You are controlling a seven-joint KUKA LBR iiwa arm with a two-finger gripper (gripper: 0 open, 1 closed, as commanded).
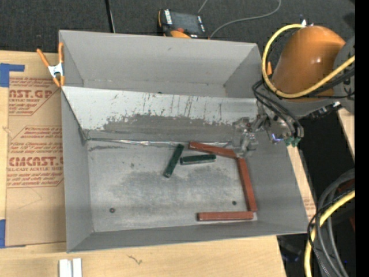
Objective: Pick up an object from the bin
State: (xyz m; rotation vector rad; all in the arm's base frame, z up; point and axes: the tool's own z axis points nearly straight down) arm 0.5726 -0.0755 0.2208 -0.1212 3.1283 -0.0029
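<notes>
Reddish-brown stick [211,149] lies toward two o'clock from the middle of the bin [144,198], its long axis running nine to three; the gripper [249,138] hangs at its three o'clock end, whether spread or closed I cannot tell

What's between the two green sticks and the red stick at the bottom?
Nothing: the camera view shows bare bin floor between the green sticks and that red stick.
</notes>
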